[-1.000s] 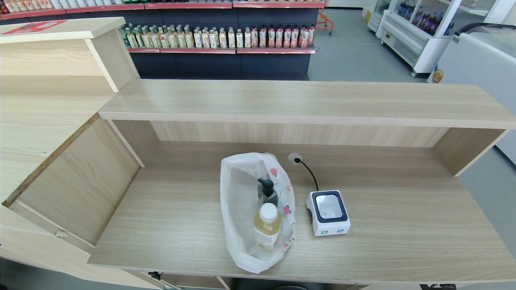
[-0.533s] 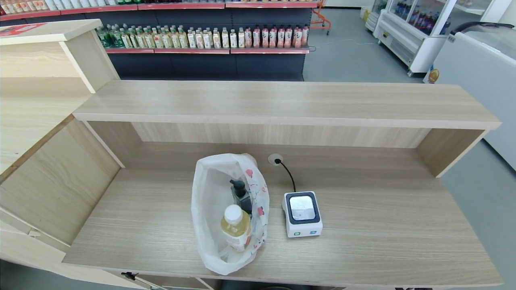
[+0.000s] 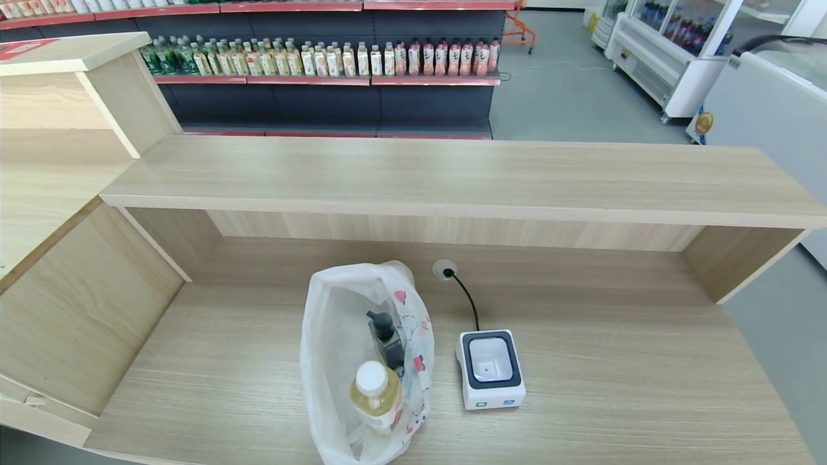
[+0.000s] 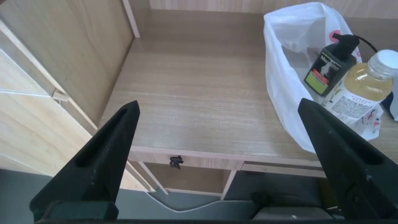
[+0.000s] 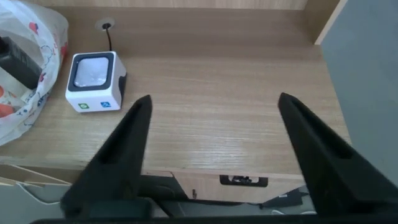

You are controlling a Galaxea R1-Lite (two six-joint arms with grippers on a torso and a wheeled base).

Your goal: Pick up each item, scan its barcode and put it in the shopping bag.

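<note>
Your left gripper hangs at the near edge of the wooden counter and points in over it, with its two black fingers wide apart and nothing between them. On this side the light wood grain runs from the slanted side panel to the shopping bag, so there is a broad stretch of flat wood here. The bag is thin white plastic, half transparent, with small red prints, and it lies open with its lower end close to the near edge. Inside it you see a dark pump bottle and, nearer to you, a drink bottle with a white cap and yellow liquid; the two touch each other. Just beside the bag, on its right, stands the scanner, a white box with a dark frame around its window. Its black cable goes back to a round hole in the counter. A long upper ledge overhangs the back. Right of the scanner the wood continues to the right side panel. Your right gripper is also at the near edge, its fingers spread apart and holding nothing.
</note>
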